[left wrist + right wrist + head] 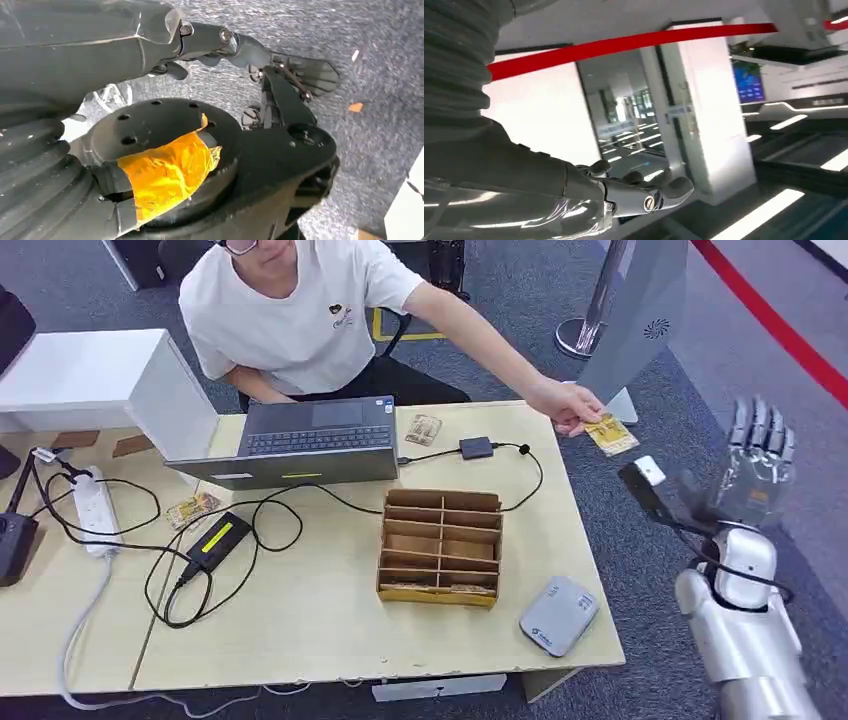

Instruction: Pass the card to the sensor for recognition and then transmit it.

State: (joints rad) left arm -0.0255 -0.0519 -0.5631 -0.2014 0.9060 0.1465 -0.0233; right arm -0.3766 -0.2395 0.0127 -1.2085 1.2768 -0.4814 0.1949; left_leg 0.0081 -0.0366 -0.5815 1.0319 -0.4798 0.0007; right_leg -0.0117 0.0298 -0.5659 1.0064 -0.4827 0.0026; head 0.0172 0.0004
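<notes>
Right hand (757, 455) fingers spread, empty.

On the table (330, 630) we see a divided box (440, 545) near the middle, with a sensor (558, 615) near and right of it. A laptop (305, 440) sits far and left of the box, and 1 person (300, 310) behind it. Their hand (565, 405) holds a card (612, 435) at the table's far right corner. Our right hand (755, 465) is raised right of the table, apart from the card.
</notes>
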